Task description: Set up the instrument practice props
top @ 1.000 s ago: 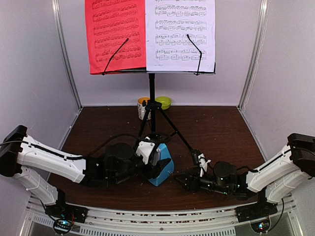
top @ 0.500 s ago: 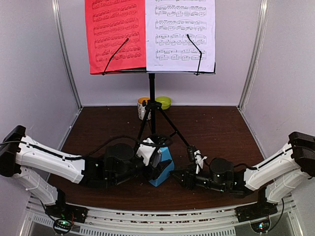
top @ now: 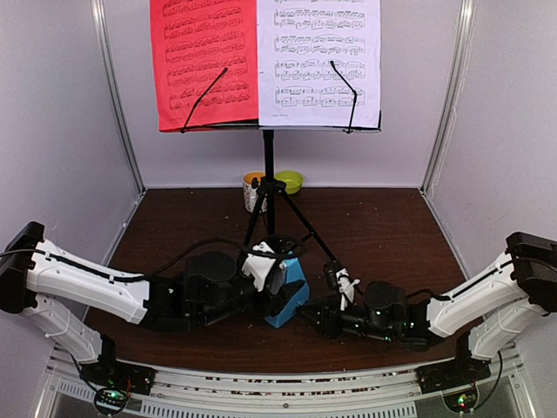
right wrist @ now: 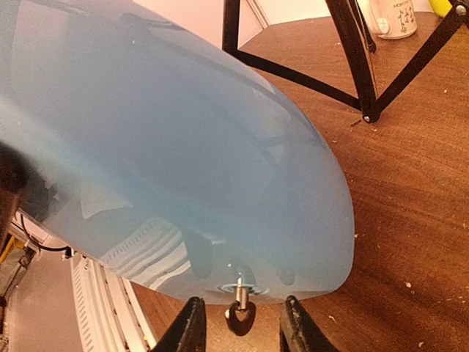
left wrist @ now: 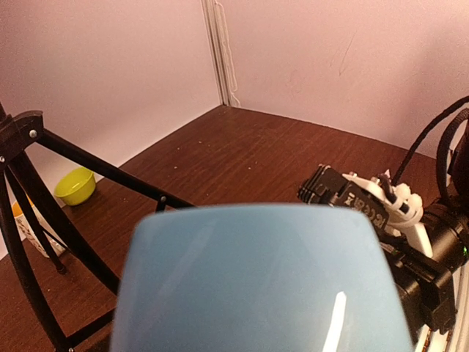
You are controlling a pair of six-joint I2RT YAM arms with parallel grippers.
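I saw the smooth, light-blue pyramid metronome (top: 294,294) tilted on the dark wood-grain table (top: 392,226), just in front of the black tripod music stand (top: 269,161). It was clamped between the fingers of the left gripper (top: 270,286). The right gripper (right wrist: 240,326) stood spread, its black fingers flanking the small winding key (right wrist: 239,314) on the glossy casing.

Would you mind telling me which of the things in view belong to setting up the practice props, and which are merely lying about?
Belong to the job: black music stand, red sheet-music page, pale sheet-music page, light-blue metronome.

Just lying about: white-and-orange mug, small green bowl, both behind the stand's legs.
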